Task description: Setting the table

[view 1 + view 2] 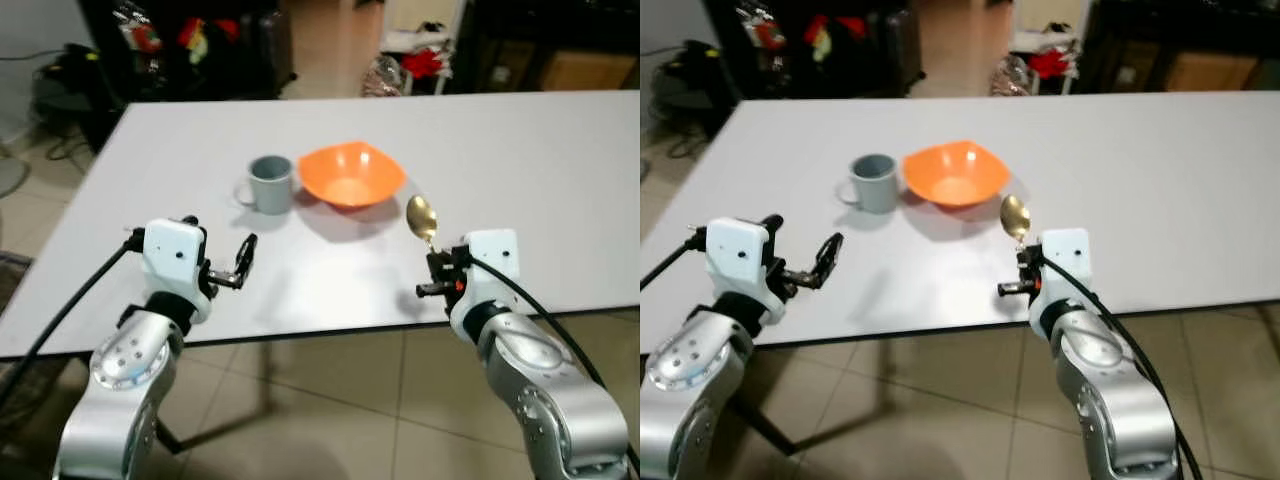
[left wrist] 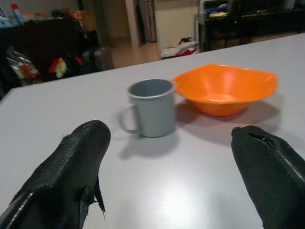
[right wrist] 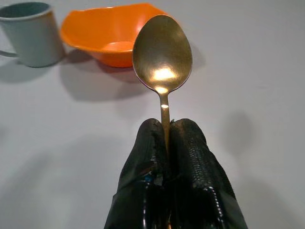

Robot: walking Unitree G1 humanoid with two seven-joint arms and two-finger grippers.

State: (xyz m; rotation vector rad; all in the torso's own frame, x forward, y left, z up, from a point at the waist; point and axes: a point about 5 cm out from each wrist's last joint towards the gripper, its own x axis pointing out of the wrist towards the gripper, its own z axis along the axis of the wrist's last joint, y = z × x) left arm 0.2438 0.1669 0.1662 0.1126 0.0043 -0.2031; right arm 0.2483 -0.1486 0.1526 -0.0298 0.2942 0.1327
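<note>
Spoon [image 3: 162, 53] stem is pinched in the closed right pincer [image 3: 167, 138]; left pincer [image 2: 167, 176] gapes wide, holding nothing.

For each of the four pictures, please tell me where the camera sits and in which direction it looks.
Left eye: on the head, looking forward and down at the table; both silver arms show.
Right eye: beside it, same scene.
Left wrist: on the left arm, looking along the open left gripper at the cup and bowl.
Right wrist: on the right arm, looking along the right gripper, shut on the spoon.
All four views share the cup and bowl.
</note>
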